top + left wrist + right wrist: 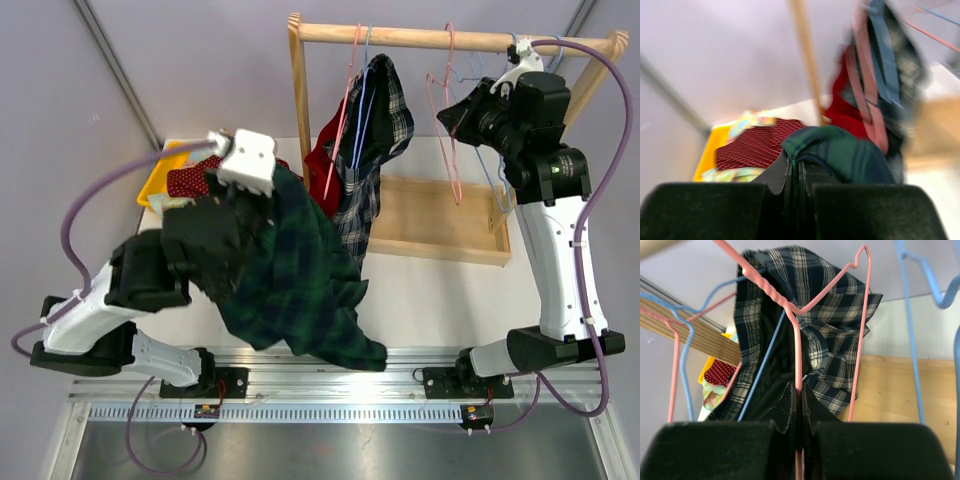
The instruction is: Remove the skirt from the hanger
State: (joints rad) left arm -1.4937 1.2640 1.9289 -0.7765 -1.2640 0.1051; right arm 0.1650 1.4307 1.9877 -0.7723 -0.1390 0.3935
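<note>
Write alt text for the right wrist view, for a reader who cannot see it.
Black jaws pinch the wire of a pink hanger. Behind it hangs a navy-and-white plaid garment, with blue hangers either side above a wooden board.

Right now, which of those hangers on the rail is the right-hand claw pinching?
The bare pink hanger: its wire runs down between the shut fingers of the right gripper. The blue hangers beside it hang free.
</note>
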